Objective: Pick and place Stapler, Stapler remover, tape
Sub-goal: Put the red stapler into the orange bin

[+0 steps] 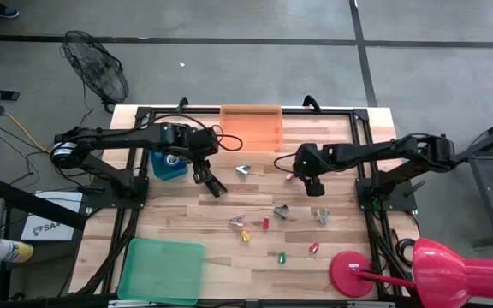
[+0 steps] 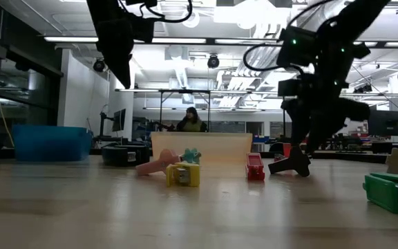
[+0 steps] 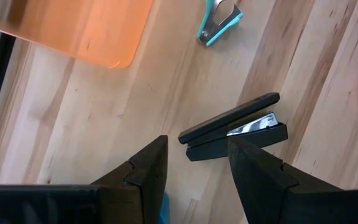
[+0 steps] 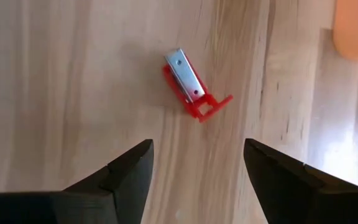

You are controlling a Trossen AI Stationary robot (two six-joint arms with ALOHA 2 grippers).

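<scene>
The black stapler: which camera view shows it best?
The left wrist view: the stapler lies large on the wood beyond the left gripper, open. The high view shows it small and dark. The low view shows it too; the right wrist view does not.

The black stapler [image 3: 234, 127] lies flat on the wood — jaws slightly parted, silver showing.

One black stapler [image 1: 213, 183], four staple removers [image 1: 243, 171], five small coloured pieces [image 1: 264, 223], three containers [image 1: 251, 127].
</scene>
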